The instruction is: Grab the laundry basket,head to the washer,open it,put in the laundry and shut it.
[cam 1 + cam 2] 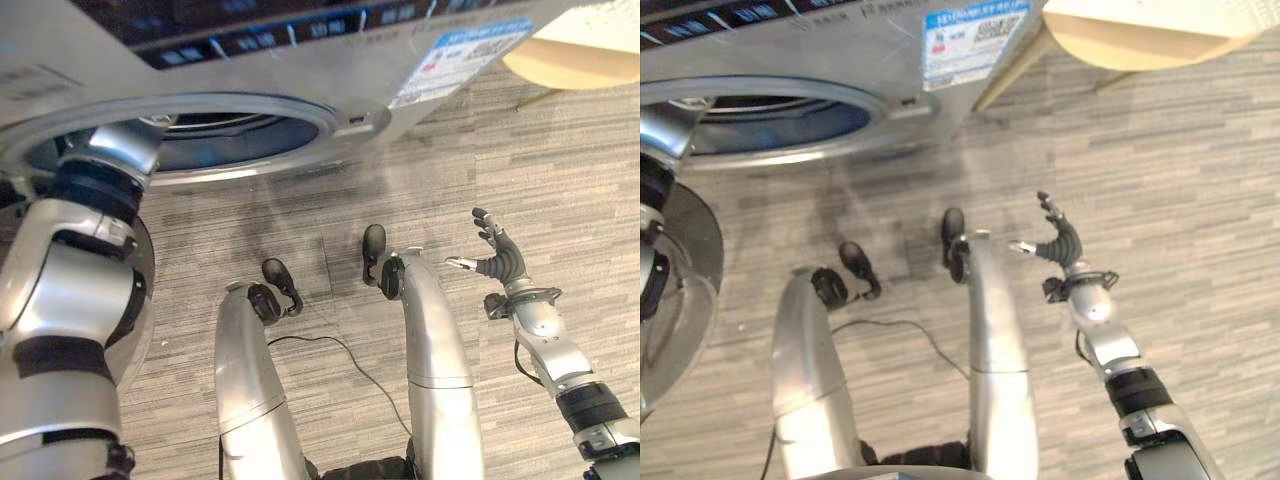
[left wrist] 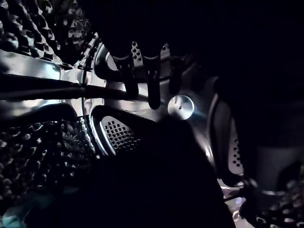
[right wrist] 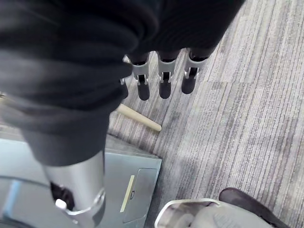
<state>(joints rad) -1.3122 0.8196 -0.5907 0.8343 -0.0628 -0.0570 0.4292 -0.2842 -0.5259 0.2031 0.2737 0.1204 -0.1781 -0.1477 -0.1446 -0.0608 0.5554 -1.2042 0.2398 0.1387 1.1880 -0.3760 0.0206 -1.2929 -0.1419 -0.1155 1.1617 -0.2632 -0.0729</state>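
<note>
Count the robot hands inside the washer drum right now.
1: the left hand is inside the washer drum; the right hand hangs open over the floor.

Grey striped carpet floor [image 1: 520, 160], pale wooden chair [image 1: 1150, 35] on slanted legs, even light

the floor [image 1: 560, 170] is grey carpet with a fine striped weave, laid in large square tiles whose seams show faintly. a silver front-loading washer [image 1: 300, 70] stands on it at the far side, its round opening facing the floor. beside the washer, a slim pale wooden chair leg [image 1: 1008, 65] comes down to the carpet.
</note>
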